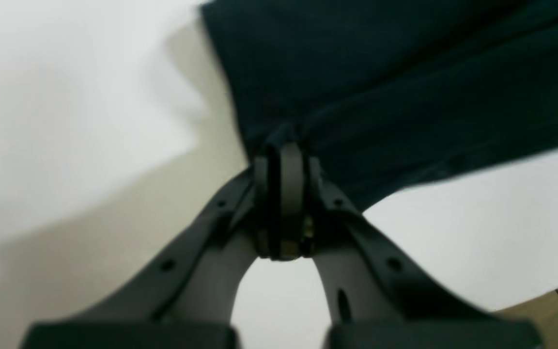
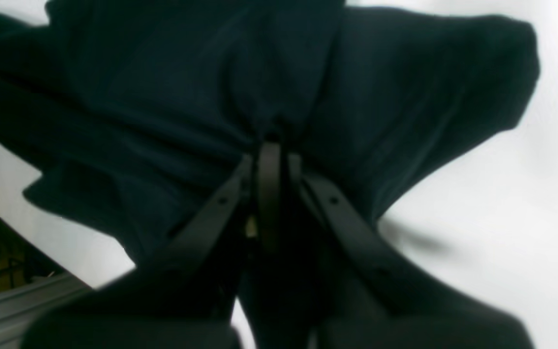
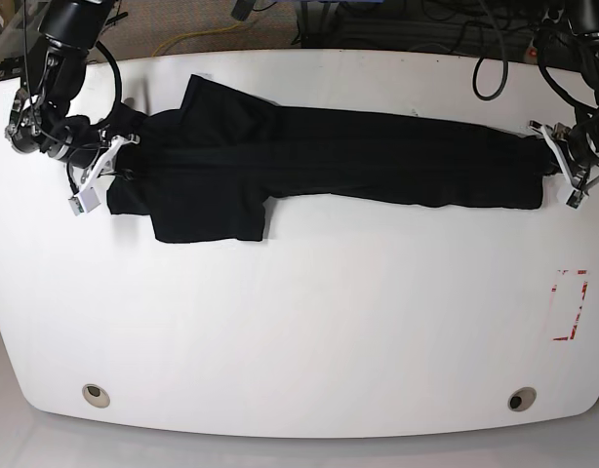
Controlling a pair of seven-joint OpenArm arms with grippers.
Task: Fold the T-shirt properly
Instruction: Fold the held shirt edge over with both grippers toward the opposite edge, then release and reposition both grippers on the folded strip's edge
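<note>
T-shirt [image 3: 319, 161] lies stretched lengthwise along the table's [image 3: 299, 331] far edge, apparently folded narrow. Left gripper [image 1: 284, 145] and right gripper [image 2: 269, 143] each pinch one end. Crosswise folds remain.

Probably a robotics lab: white table [image 3: 299, 331], cables [image 3: 397, 24] (tangled behind).

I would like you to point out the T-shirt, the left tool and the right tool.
T-shirt [image 3: 378, 156]: base view, on the middle of the stretched body.
Left tool [image 1: 284, 145]: left wrist view, at the closed tips pinching the cloth.
Right tool [image 2: 270, 143]: right wrist view, at the closed tips pinching the cloth.
</note>
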